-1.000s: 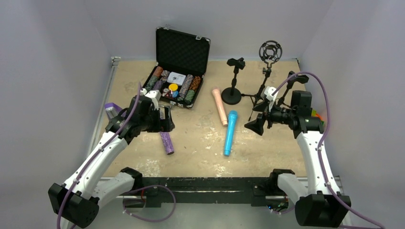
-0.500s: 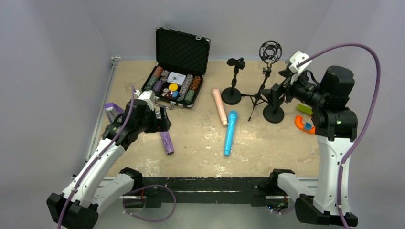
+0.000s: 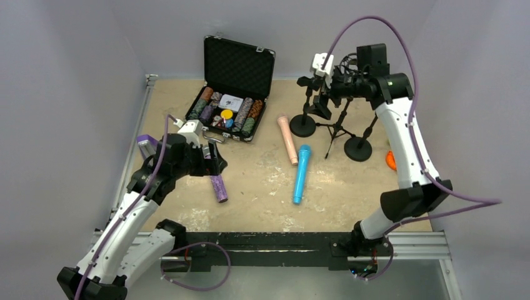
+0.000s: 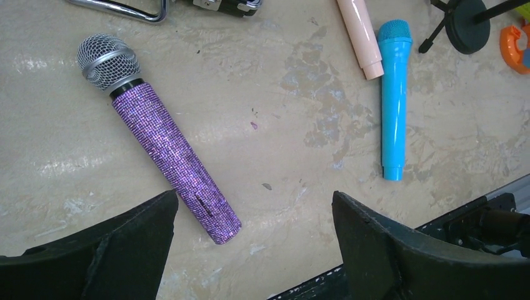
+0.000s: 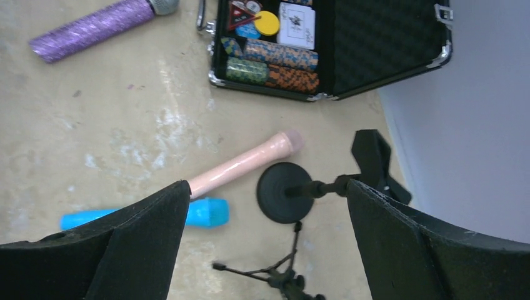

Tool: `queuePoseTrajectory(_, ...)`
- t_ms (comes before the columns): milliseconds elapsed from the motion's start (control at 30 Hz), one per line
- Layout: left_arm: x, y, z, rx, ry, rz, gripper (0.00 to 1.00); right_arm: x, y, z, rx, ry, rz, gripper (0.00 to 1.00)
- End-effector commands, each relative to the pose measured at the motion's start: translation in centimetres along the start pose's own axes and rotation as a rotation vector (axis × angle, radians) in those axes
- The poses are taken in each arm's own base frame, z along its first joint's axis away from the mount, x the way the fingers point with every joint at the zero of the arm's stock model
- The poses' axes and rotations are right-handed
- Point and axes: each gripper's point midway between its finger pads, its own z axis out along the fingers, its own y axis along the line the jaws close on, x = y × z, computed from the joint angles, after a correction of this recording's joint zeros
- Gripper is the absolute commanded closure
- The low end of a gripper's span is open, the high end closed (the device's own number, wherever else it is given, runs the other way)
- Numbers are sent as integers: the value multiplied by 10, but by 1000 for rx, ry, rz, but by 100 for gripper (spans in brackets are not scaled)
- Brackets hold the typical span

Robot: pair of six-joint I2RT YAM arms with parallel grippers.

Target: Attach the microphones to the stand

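Note:
The glittery purple microphone (image 3: 217, 187) (image 4: 169, 144) with its grey mesh head lies flat on the table. My left gripper (image 3: 212, 160) (image 4: 255, 197) hovers open well above it and holds nothing. Side by side mid-table lie the pale pink microphone (image 3: 287, 139) (image 5: 240, 164) and the bright blue microphone (image 3: 302, 173) (image 4: 394, 106). My right gripper (image 3: 322, 105) (image 5: 269, 184) hangs open and empty high over the round-base stand (image 3: 304, 125) (image 5: 287, 192) at the back. A tripod stand (image 3: 337, 128) and another round-base stand (image 3: 358, 149) are next to it.
An open black case of poker chips (image 3: 231, 106) (image 5: 312, 50) sits at the back left. An orange object (image 3: 390, 160) lies by the right wall. A small purple item (image 3: 145, 142) rests at the left edge. The black rail (image 3: 269, 240) runs along the near edge.
My right arm swung up and toward the back, from beside the stands to above the round-base stand at the back. My left gripper shifted slightly, staying over the purple microphone.

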Motion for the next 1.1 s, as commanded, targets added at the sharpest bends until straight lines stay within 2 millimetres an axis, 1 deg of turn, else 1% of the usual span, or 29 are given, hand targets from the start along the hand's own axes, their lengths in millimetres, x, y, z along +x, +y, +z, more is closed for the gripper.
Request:
queuePoseTrajectory(0, -13, -7, -11, 31, -53, 23, 4, -30, -53, -4, 127, -23, -305, 1)
queuePoseTrajectory(67, -9, -5, -14, 24, -52, 23, 4, -29, -73, 8, 142, -7, -313, 1)
queuePoseTrajectory(167, -3, -2, -17, 20, -51, 21, 4, -20, -96, 30, 151, 11, -305, 1)
queuePoseTrajectory(333, 3, 2, -23, 7, -56, 13, 3, -3, -113, 57, 143, 28, -289, 1)
queuePoseTrajectory(500, 7, 6, -22, -13, -54, -8, 4, 16, -112, 74, 98, 46, -254, 3)
queuePoseTrajectory(567, 8, 7, -20, -14, -48, -12, 4, 28, -115, 83, 90, 67, -236, 5)
queuePoseTrajectory(633, 9, 7, -17, -18, -38, -17, 4, 38, -117, 91, 78, 86, -218, 7)
queuePoseTrajectory(733, 11, 7, -14, -19, -16, -19, 6, 50, -114, 98, 41, 107, -207, 13)
queuePoseTrajectory(833, 12, 8, -13, -23, -7, -23, 7, 56, -108, 100, 12, 117, -225, 19)
queuePoseTrajectory(933, 13, 8, -12, -24, -4, -25, 7, 61, -104, 98, -6, 133, -244, 28)
queuePoseTrajectory(1033, 14, 7, -12, -18, -2, -25, 7, 57, -104, 94, -4, 134, -264, 35)
queuePoseTrajectory(1067, 13, 6, -12, -15, -6, -26, 7, 54, -104, 92, 0, 130, -274, 39)
